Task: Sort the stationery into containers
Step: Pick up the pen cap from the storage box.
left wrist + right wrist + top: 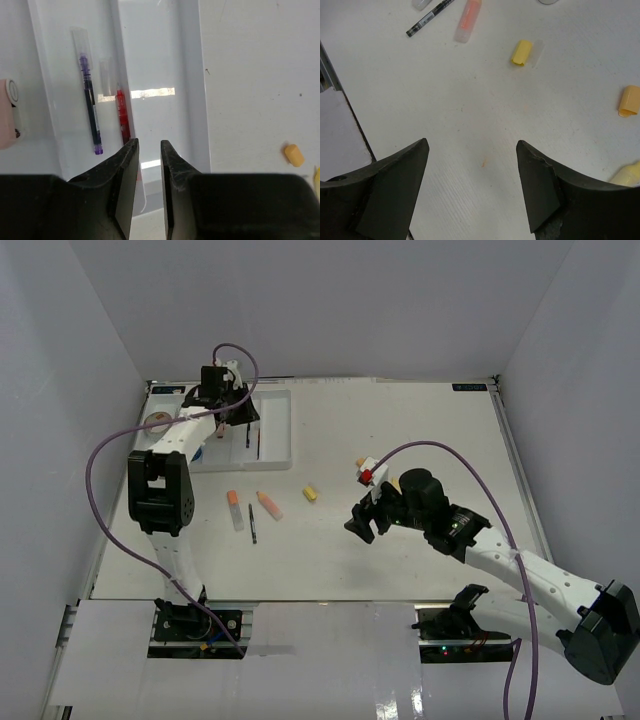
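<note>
The white compartment tray (276, 432) lies at the far left. In the left wrist view the tray (155, 60) holds a dark blue pen (90, 107), a red pen (122, 114) and a pink eraser (8, 114). My left gripper (234, 418) hangs over the tray, jaws (149, 145) a narrow gap apart and empty. On the table lie two orange markers (234, 508) (269, 504), a dark pen (252, 524) and a yellow eraser (310, 493). My right gripper (362, 523) is wide open and empty (472, 145) over bare table, right of them.
A tape roll (157, 422) sits in the left part of the tray. A small yellow piece (360, 461) lies by the right arm; the right wrist view shows an orange-yellow piece (630, 100) and another yellow one (626, 176). The table's front edge (350, 107) is near.
</note>
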You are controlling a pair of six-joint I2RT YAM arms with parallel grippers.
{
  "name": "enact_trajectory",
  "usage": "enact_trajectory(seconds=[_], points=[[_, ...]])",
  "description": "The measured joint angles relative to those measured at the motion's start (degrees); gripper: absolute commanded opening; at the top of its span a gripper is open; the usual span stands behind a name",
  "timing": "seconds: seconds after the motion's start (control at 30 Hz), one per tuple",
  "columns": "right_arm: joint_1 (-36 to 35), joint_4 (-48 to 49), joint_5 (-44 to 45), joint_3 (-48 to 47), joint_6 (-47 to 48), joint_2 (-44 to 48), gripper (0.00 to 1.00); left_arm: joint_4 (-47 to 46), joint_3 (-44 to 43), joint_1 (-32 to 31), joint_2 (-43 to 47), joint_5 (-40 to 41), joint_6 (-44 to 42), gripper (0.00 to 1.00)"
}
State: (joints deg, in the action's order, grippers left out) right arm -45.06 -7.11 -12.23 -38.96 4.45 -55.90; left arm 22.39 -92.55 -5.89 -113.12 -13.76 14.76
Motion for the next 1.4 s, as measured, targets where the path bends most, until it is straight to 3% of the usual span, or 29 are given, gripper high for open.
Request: enact_trajectory(seconds=[0.4,0.77,1.4], points=[[0.0,-0.2,0.3,-1.0,-2.6,-1.1,0.77,-6.2,-2.7,-0.7,-11.1,3.4,0.3,0.3],[0.0,-0.9,1.6,-1.0,-3.5,-1.5,0.77,-10.6,-7.0,-0.4,-15.9,5.7,0.1,0.27],[0.0,-1.8,1.8,-1.1,-3.9,-4.4,0.77,-12.4,-7.7,-1.2,-19.2,9.2,-1.9,0.34]])
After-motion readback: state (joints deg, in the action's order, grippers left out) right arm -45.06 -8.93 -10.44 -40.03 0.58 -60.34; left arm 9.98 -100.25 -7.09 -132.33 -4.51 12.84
